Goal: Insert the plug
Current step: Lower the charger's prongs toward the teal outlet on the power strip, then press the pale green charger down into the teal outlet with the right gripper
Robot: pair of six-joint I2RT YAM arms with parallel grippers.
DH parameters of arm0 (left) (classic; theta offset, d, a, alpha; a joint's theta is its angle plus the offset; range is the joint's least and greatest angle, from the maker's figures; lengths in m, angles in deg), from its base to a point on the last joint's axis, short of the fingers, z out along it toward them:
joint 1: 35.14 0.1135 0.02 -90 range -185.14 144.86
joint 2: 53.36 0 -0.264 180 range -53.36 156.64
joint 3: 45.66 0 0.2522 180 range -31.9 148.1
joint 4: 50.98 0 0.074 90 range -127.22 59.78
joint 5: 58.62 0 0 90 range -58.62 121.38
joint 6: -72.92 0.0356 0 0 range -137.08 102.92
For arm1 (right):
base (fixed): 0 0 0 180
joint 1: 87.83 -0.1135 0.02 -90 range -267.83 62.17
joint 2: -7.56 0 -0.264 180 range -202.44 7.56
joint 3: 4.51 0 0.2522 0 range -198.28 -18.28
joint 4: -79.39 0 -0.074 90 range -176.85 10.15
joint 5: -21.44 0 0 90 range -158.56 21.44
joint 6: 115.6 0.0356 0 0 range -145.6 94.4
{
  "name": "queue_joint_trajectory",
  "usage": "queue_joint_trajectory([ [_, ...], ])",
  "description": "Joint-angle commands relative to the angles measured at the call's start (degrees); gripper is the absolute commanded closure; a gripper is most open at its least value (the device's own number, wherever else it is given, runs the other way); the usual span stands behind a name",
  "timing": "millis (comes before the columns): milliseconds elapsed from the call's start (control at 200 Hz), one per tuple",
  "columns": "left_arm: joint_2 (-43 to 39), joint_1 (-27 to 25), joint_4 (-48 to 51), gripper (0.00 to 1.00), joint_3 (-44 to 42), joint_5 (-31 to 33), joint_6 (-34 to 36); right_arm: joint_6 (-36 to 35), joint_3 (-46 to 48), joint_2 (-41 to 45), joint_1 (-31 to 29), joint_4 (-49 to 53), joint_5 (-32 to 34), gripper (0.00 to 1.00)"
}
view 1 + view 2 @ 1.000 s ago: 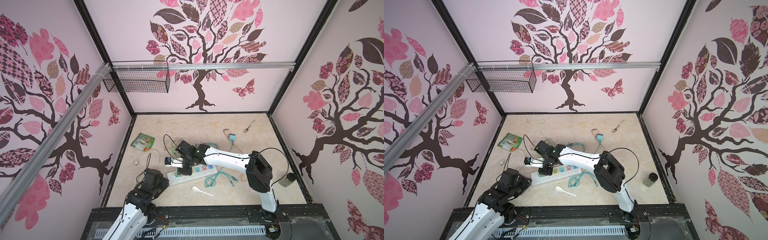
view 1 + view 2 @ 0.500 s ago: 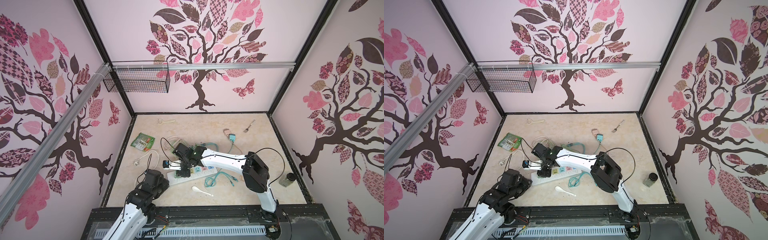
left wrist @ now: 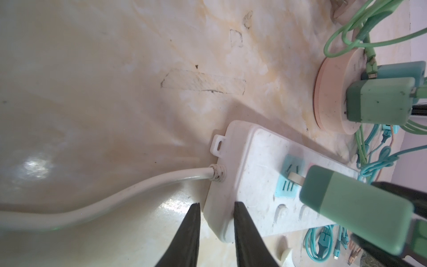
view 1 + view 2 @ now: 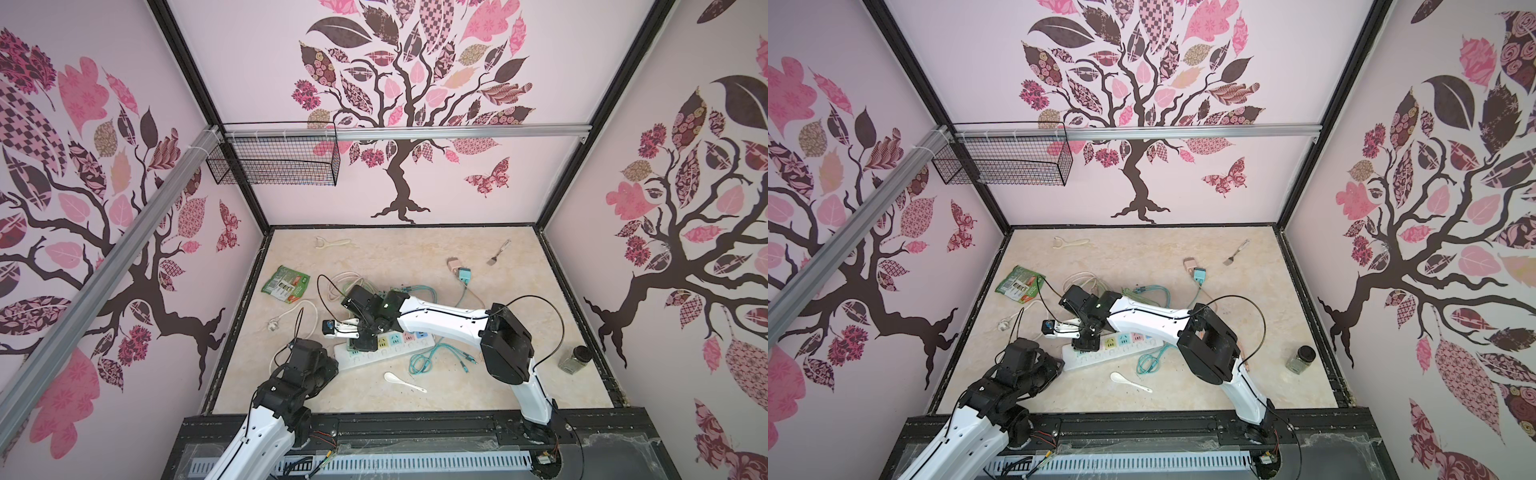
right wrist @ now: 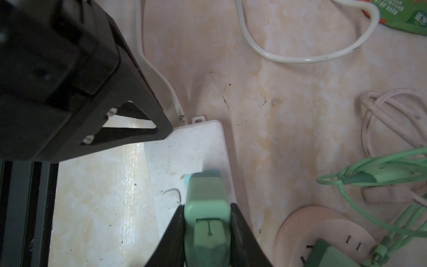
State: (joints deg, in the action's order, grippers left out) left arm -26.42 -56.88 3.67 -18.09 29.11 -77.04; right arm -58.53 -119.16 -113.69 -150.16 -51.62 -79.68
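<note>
A white power strip (image 4: 353,361) (image 4: 1100,358) lies slantwise near the front left of the floor. My right gripper (image 5: 206,207) (image 4: 363,343) is shut on a green plug (image 5: 205,196) (image 3: 353,215), held over the strip's end. One prong reaches the blue socket (image 3: 288,180), and a gap shows between plug body and strip. My left gripper (image 3: 217,204) (image 4: 335,361) pinches the corner of the strip (image 3: 254,150) beside its white cord (image 3: 138,185). That gripper's black body (image 5: 69,92) fills one side of the right wrist view.
A round pink socket hub (image 3: 332,97) (image 5: 323,231) with green adapters and tangled teal cables (image 4: 428,357) lies close behind the strip. Also on the floor are a white spoon (image 4: 399,380), a green packet (image 4: 286,282), a glass jar (image 4: 575,357), a fork (image 4: 498,253) and two small adapters (image 4: 459,270).
My left gripper's jaws have narrowed onto the strip's end. My right arm has shifted slightly left with the plug, staying over the strip.
</note>
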Motion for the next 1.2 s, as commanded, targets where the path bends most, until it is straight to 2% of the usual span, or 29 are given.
queue_joint_trajectory([
  [0,-0.05,0.36,-0.55,0.71,-1.23,0.06,0.63,-1.11,-1.36,-2.34,-0.43,3.34,1.53,0.75],
  [550,0.0,0.29,-0.53,0.72,-1.27,0.15,0.71,-1.46,-0.45,1.0,-0.74,3.63,-2.02,0.74],
  [1195,0.04,0.29,-0.41,0.72,-1.32,0.32,0.7,-1.55,1.12,4.69,-0.7,1.67,-1.18,0.74],
])
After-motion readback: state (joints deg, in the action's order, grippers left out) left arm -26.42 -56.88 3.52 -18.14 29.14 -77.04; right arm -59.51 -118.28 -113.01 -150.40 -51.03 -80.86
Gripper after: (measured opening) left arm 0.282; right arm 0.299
